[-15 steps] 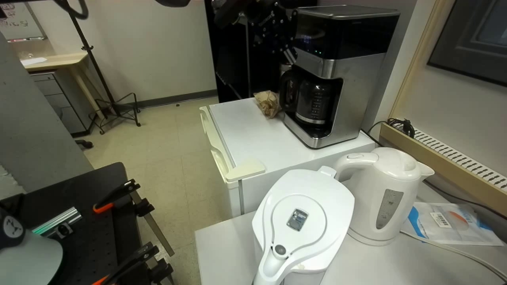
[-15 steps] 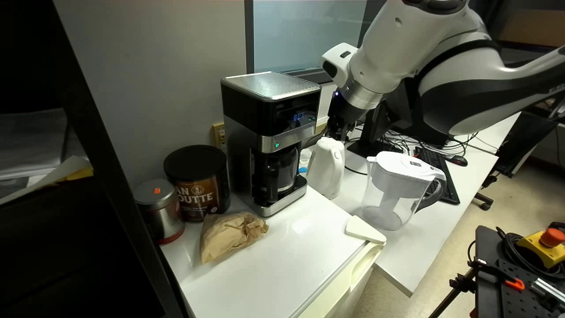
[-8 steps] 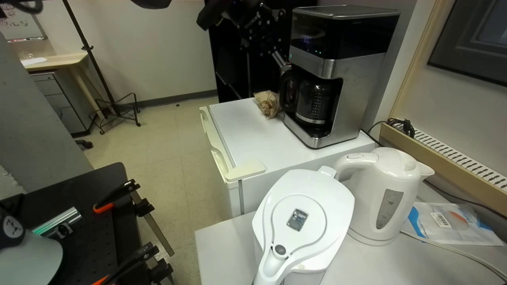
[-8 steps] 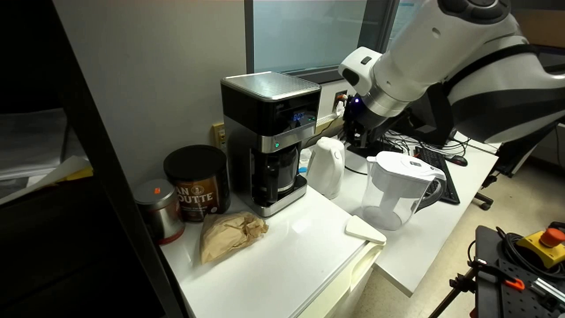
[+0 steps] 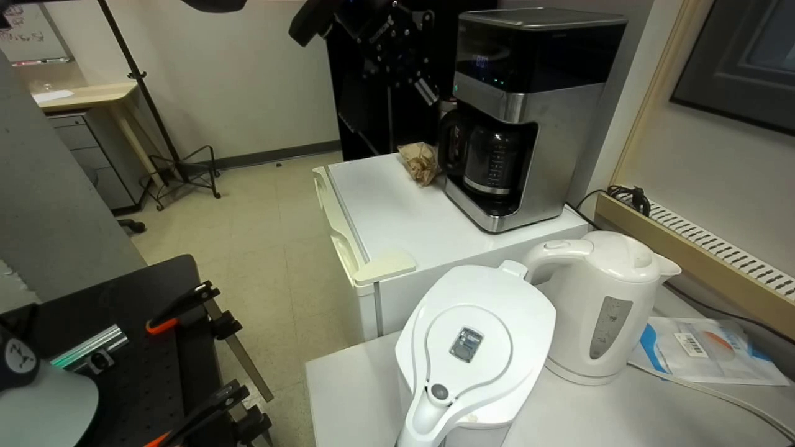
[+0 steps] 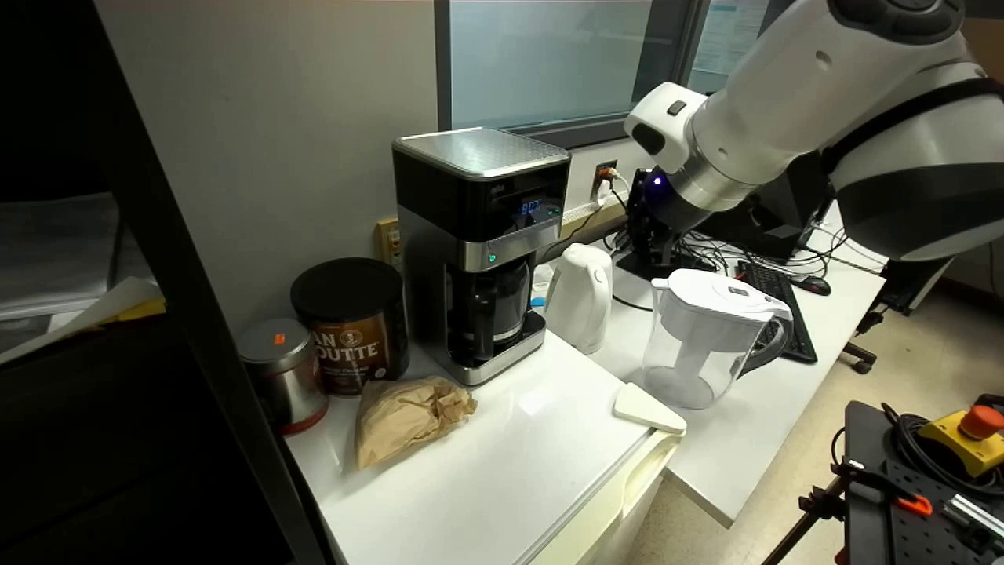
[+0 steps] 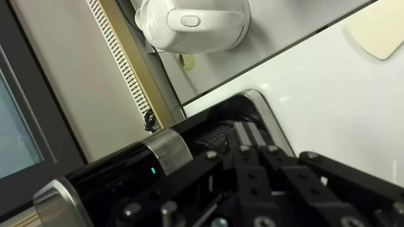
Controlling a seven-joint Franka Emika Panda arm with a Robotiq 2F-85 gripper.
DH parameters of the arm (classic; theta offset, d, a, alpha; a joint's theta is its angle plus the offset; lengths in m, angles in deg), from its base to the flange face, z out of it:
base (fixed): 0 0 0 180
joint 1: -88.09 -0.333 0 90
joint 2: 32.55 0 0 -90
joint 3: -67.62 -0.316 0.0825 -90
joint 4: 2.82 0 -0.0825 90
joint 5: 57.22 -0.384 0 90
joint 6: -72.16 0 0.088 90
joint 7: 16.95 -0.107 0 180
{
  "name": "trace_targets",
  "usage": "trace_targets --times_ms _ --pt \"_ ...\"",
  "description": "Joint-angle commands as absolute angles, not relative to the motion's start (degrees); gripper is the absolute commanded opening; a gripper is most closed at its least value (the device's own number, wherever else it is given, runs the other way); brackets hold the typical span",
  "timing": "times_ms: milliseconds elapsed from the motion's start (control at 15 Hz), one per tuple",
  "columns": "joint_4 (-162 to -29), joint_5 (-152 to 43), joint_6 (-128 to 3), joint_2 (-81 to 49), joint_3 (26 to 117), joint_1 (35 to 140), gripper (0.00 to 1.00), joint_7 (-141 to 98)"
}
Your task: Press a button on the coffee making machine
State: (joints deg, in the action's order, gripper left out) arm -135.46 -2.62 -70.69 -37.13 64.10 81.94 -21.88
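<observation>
The coffee making machine is tall and black with silver panels. It also shows upright in an exterior view, with a blue-lit display and a green-lit button on its silver front band. Its dark glass carafe sits in the base. In the wrist view the machine's silver band lies left of my fingertips. My gripper is in front of the machine, apart from it, near button height. In the wrist view the gripper's fingertips are together with nothing between them; its body covers part of the front panel.
A white kettle and a white water-filter jug stand on the desk beside the machine. A brown paper bag, a coffee tin and a metal canister sit on the machine's other side.
My gripper has moved away from the machine's front, where its fingertips overlapped the silver band in view. The green light it covered now shows. The arm has drawn back from the machine.
</observation>
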Motion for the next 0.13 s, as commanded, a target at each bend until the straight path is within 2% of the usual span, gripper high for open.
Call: trace_targets --times_ms 0,67 --pt "-137.38 -1.27 -72.24 -39.04 63.49 82.73 0.02 -22.75" --pt "-137.46 -1.24 -72.25 -39.1 63.46 82.74 0.02 -22.76"
